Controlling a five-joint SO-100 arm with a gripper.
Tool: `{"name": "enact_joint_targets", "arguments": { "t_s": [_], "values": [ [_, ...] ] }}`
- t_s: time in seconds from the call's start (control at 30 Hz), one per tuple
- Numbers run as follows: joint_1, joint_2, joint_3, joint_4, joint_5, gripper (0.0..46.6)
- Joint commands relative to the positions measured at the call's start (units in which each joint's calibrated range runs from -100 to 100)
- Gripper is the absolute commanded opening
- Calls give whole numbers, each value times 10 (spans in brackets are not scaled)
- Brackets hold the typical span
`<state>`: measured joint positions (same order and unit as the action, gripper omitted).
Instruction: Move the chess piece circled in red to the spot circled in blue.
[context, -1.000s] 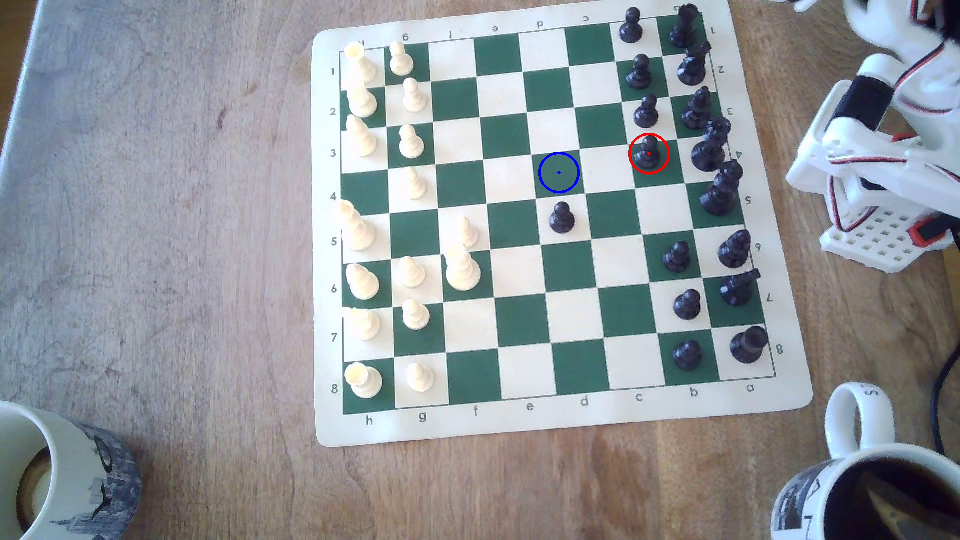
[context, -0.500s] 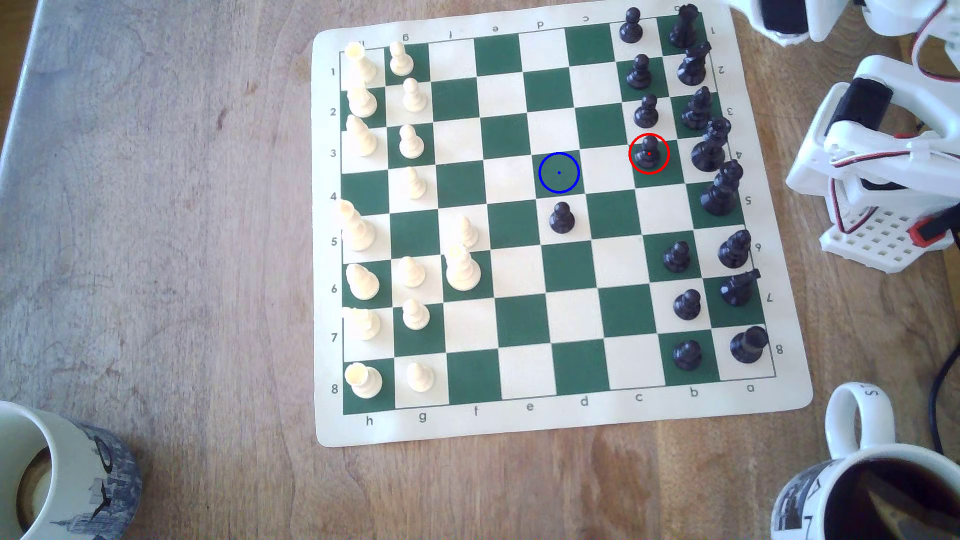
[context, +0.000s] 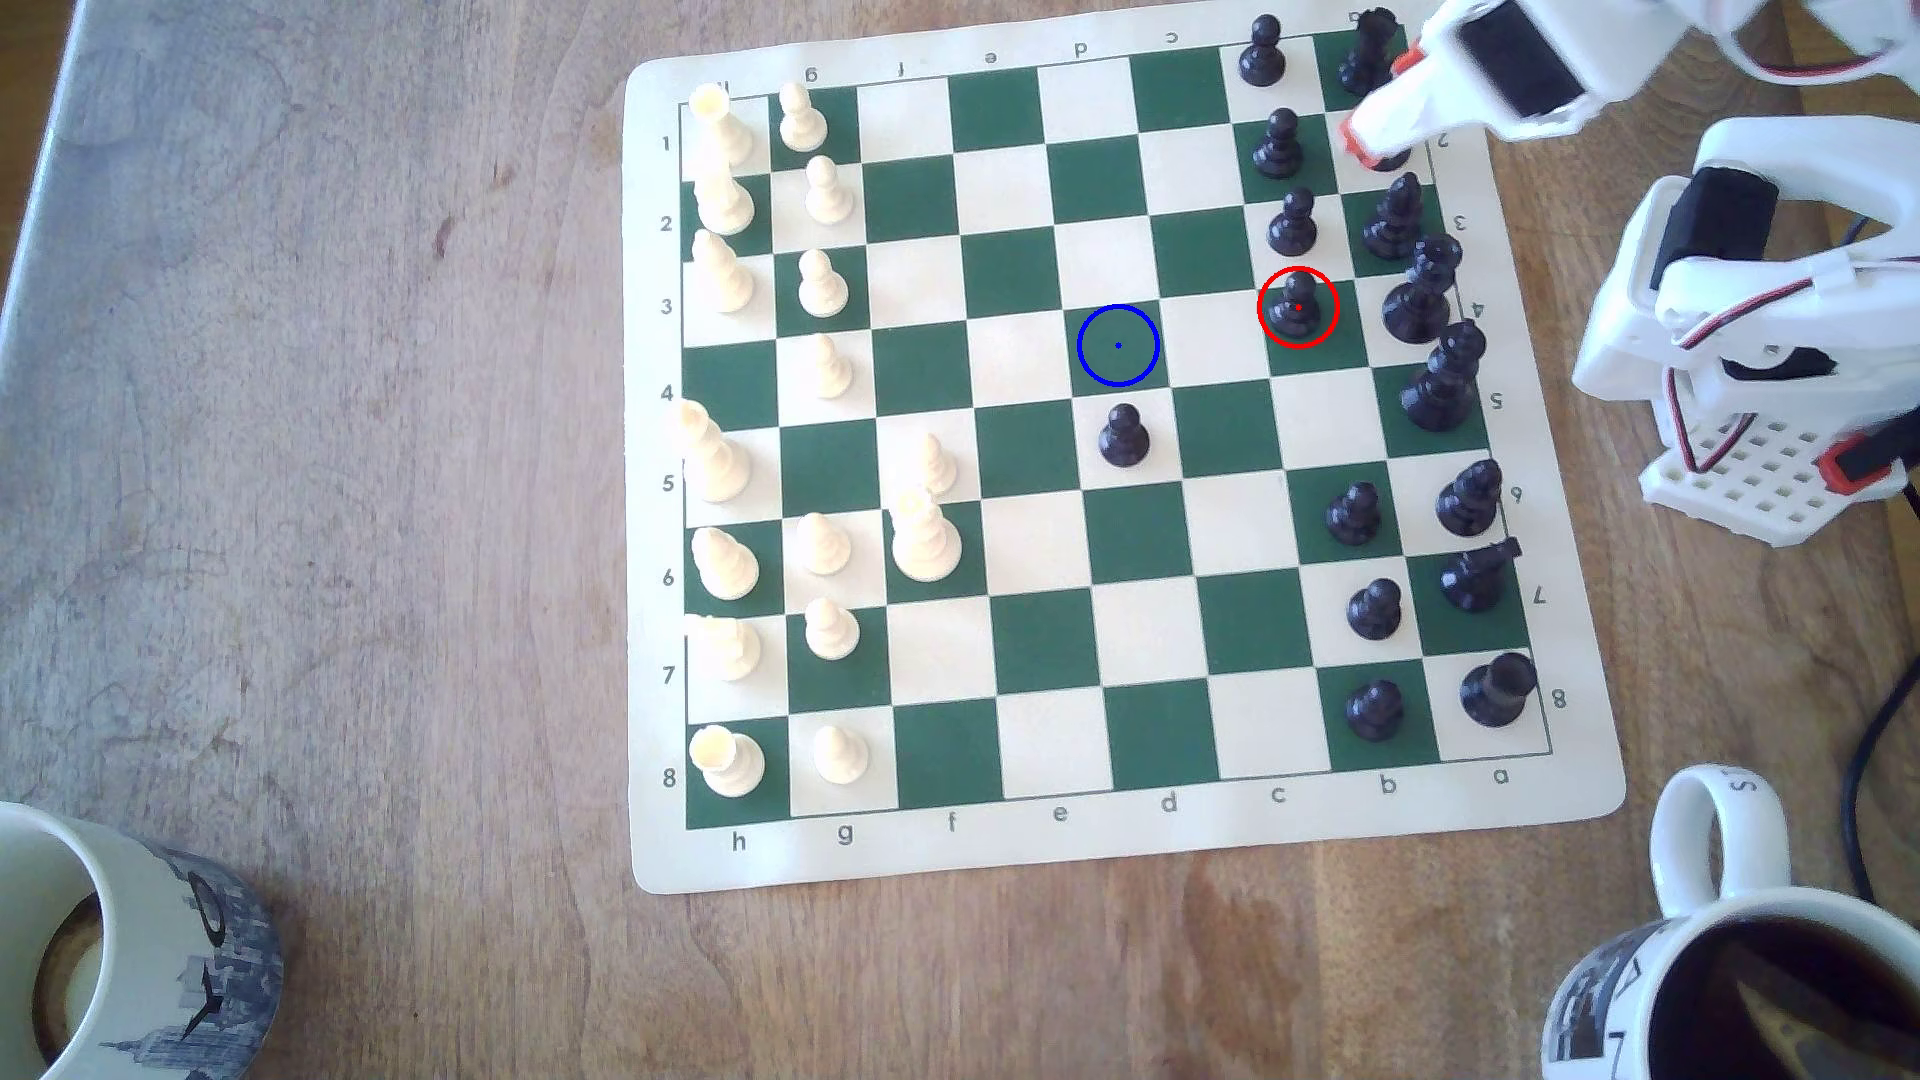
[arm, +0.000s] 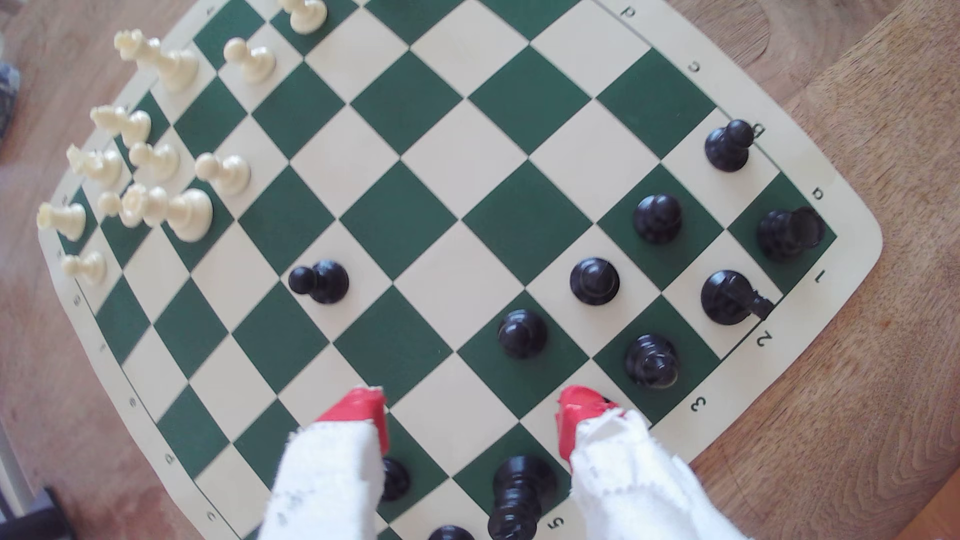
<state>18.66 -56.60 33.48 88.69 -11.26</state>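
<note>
The red-ringed black pawn (context: 1298, 307) stands upright on a green square, fourth in a column of black pawns near the exterior view's right; the wrist view has this pawn (arm: 522, 335) just ahead of the fingertips. The blue-ringed green square (context: 1118, 345) lies bare, two squares toward the exterior view's left of the pawn. My gripper (context: 1377, 104) hovers over the black back-row pieces at the board's top right corner, well short of the pawn. Its red-tipped fingers (arm: 358, 413) are spread wide apart, so the gripper (arm: 470, 413) is open and holds nothing.
A lone black pawn (context: 1124, 436) stands one square below the blue ring. Taller black pieces (context: 1418, 301) crowd beside the ringed pawn. Cream pieces (context: 821, 286) line the board's left. The arm's base (context: 1756, 343) sits off the right edge. Mugs (context: 135, 935) (context: 1756, 976) occupy the bottom corners.
The arm has swung in from the top right corner, bringing the gripper down over the board's corner pieces. No chess piece has moved.
</note>
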Motion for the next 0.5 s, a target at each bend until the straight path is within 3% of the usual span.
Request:
{"name": "enact_joint_targets", "arguments": {
  "t_s": [0.0, 0.27, 0.47],
  "values": [
    [-14, 21, 27, -18, 2, 205],
    [-17, 84, 85, -86, 6, 157],
    [-17, 130, 108, -123, 12, 156]
  ]
}}
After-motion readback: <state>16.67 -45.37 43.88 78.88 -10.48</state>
